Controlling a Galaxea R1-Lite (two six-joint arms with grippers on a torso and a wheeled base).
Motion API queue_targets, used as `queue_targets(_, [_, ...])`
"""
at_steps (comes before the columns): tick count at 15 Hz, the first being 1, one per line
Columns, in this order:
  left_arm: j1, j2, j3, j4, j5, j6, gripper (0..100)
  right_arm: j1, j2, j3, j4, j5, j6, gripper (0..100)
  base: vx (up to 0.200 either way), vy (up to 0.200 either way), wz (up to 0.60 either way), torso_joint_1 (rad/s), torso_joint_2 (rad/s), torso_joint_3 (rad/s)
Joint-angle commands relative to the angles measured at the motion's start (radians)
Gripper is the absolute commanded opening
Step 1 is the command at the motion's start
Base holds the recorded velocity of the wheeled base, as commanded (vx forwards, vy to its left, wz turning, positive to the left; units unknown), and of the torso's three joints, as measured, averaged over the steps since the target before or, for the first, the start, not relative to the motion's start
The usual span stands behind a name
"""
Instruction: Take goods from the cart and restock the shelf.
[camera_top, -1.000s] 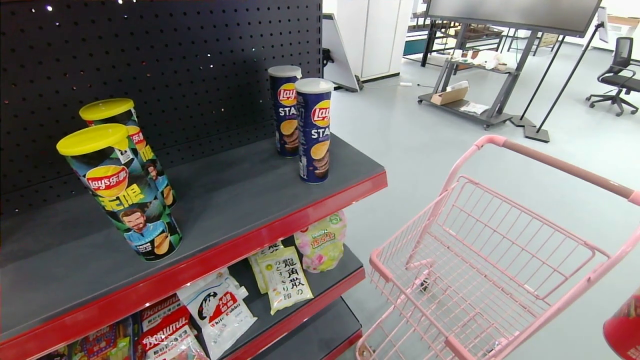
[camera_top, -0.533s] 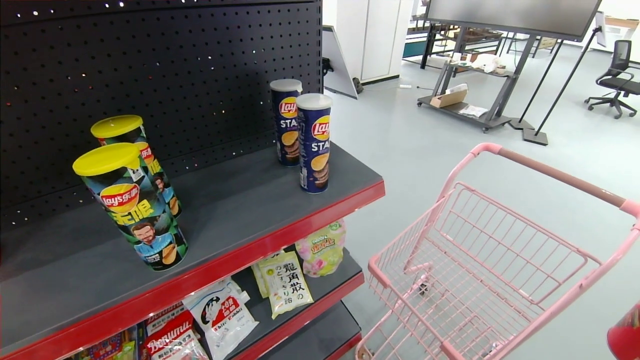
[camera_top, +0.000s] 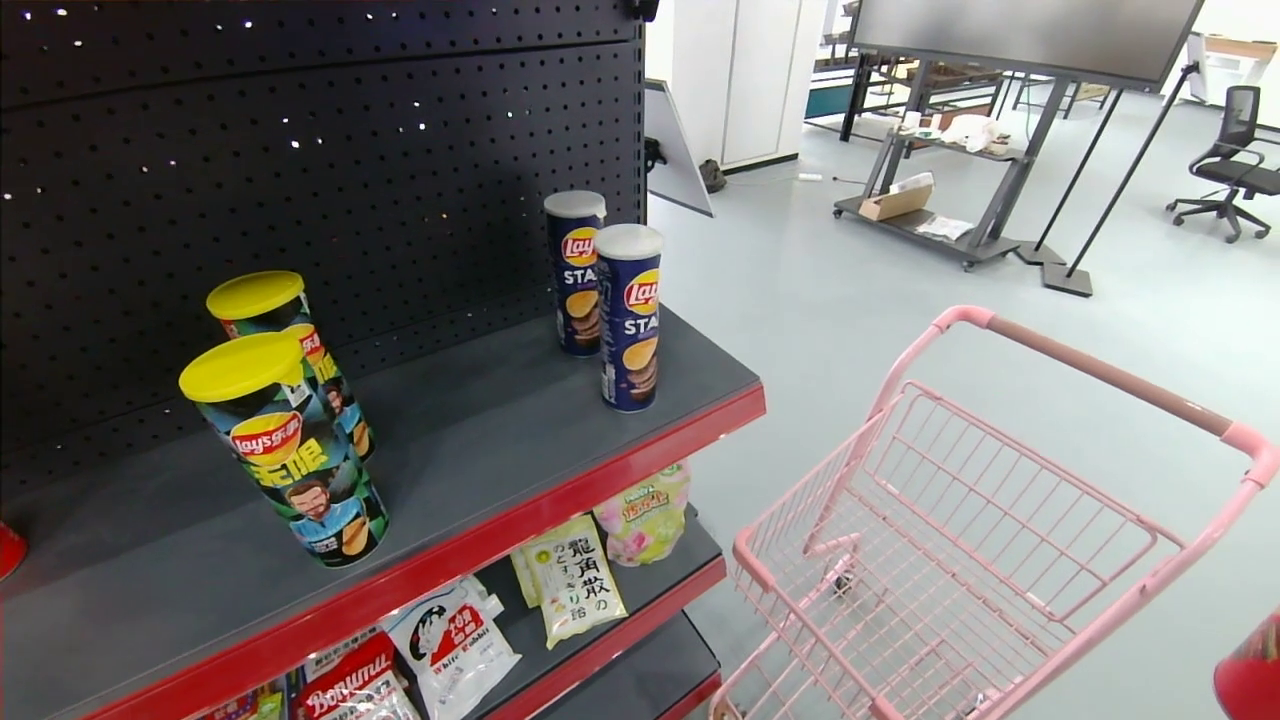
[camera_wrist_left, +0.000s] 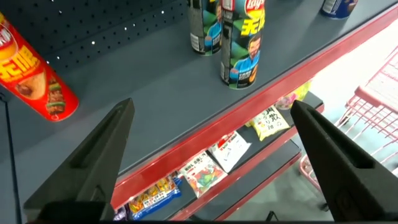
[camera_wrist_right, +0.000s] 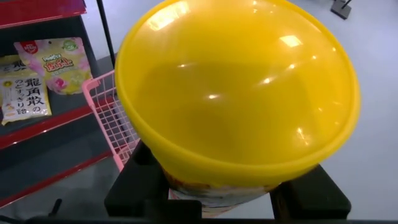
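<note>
Head view: on the shelf (camera_top: 480, 420), green chip cans (camera_top: 290, 450) and blue chip cans (camera_top: 625, 315) stand upright in front-to-back pairs, which leaves bare board between them for new stock. The pink cart (camera_top: 1100, 375) waits alongside.

Left wrist view: the left gripper (camera_wrist_left: 211, 106) hangs spread wide and holds nothing. A red chip can (camera_wrist_left: 37, 74) stands on the board off to one side of it.

Right wrist view: the right gripper (camera_wrist_right: 227, 196) is clamped on a yellow-lidded chip can (camera_wrist_right: 236, 87) below the lid, likely to keep it upright for placing.

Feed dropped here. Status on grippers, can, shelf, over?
Left gripper open, above shelf. Right gripper shut on yellow-lidded can, near cart. Bare gap between green cans and blue cans.
</note>
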Motion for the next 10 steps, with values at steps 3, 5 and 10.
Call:
queue_targets(3, [-0.002, 0.009, 0.002, -0.001, -0.001, 0.000, 100, 0.000, -0.010, 0.032, -0.006, -0.003, -0.018, 0, 0.000, 0.000, 0.00, 0.163, -0.35, -0.206])
queue_targets(5, [-0.002, 0.017, 0.002, -0.006, -0.004, 0.000, 100, 0.000, -0.045, 0.065, -0.005, 0.000, -0.031, 0, 0.000, 0.000, 0.30, 0.037, -0.09, -0.041])
queue_targets(10, [-0.003, 0.027, 0.000, -0.012, -0.004, 0.000, 100, 0.000, -0.091, 0.091, -0.002, 0.000, -0.038, 0, 0.000, 0.000, 0.60, 0.006, 0.00, 0.002])
